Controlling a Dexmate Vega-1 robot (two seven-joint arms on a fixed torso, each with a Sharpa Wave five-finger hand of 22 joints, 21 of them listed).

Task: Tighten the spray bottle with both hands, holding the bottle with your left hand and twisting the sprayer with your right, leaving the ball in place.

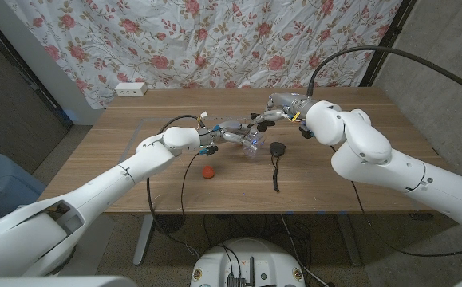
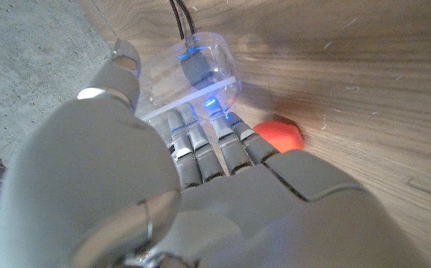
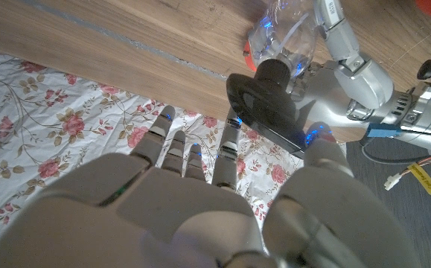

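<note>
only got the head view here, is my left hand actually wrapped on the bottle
Observer: Yes. The left wrist view shows the left hand with its fingers curled against the clear bottle.
Operator: right hand got the sprayer yet
Observer: No clear grip. In the right wrist view the right hand has its fingers apart, and the black sprayer sits just past the fingertips.
Operator: ball ok
Observer: The red ball is on the table, near the left wrist.

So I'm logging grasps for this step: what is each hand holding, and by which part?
The left hand grips the clear plastic spray bottle by its body. The right hand reaches at its black sprayer head; contact unclear.
</note>
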